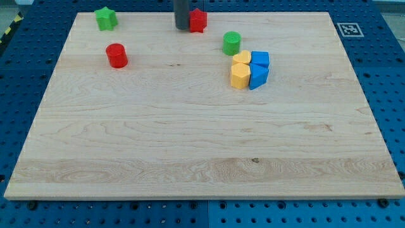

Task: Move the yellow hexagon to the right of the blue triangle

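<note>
The yellow hexagon [239, 76] sits right of the board's middle, touching the left side of the blue triangle [258, 76]. A yellow heart-shaped block [241, 59] lies just above the hexagon, and a blue block [260, 59] lies just above the triangle; the four form a tight cluster. My tip [181, 28] is at the view's top centre, far up and left of the cluster, right beside the left side of a red star-shaped block [198, 20].
A green cylinder [231, 43] stands just above-left of the cluster. A red cylinder [116, 56] is at upper left, and a green star-shaped block [105, 18] near the top left corner. The wooden board [190, 164] lies on a blue perforated table.
</note>
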{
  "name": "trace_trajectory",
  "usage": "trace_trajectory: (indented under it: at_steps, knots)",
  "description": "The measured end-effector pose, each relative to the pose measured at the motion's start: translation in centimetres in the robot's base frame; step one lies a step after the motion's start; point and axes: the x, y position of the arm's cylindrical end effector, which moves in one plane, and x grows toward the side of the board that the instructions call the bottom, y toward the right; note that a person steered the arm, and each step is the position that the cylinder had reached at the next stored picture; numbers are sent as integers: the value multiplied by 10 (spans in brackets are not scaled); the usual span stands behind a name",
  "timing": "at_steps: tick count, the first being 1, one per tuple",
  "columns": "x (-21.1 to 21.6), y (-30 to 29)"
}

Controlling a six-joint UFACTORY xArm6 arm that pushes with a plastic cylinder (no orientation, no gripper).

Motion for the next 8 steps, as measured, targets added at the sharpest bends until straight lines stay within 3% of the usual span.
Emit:
trace_trajectory:
  at_steps: [1, 2, 3, 6, 8]
  knots:
    - [4, -8]
    - [43, -18]
    - [55, 3]
    - [59, 18]
    - [110, 40]
